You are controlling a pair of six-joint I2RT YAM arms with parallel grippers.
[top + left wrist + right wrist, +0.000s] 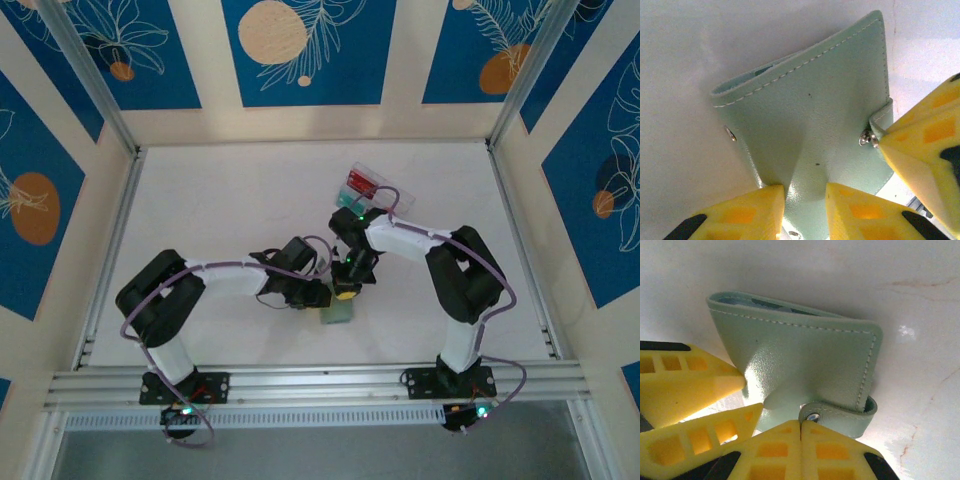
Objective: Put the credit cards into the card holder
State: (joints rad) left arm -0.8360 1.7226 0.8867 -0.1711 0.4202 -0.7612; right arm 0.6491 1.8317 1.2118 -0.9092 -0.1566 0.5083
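White tabletop [230, 200] lies before you, boxed in by cream walls with blue panels [300, 50] printed with pale leaves and orange discs. Toward the back right stands a clear plastic box [378, 186]; a red card [362, 183] and a teal card [350, 198] show in it, and any print on them is too small to read.

Your card holder [805, 355] sits near the middle of the tabletop, between the two arms. It is pale sage green with white stitching along its edges. Its mouth gapes a little, and a dark teal sliver shows inside; you cannot tell whether that is a card or the lining.

Your left tool [805, 192] pinches a raised fold of the card holder's outer face, and the soft material puckers between the yellow fingers. Your right tool [801, 425] has its fingers pressed flat together, tips against the snap tab [840, 415] beside the metal snap [867, 139]. You cannot tell whether it has caught any of the tab.

Both tools crowd the far part of the card holder, just beside each other, so from above they cover most of it.
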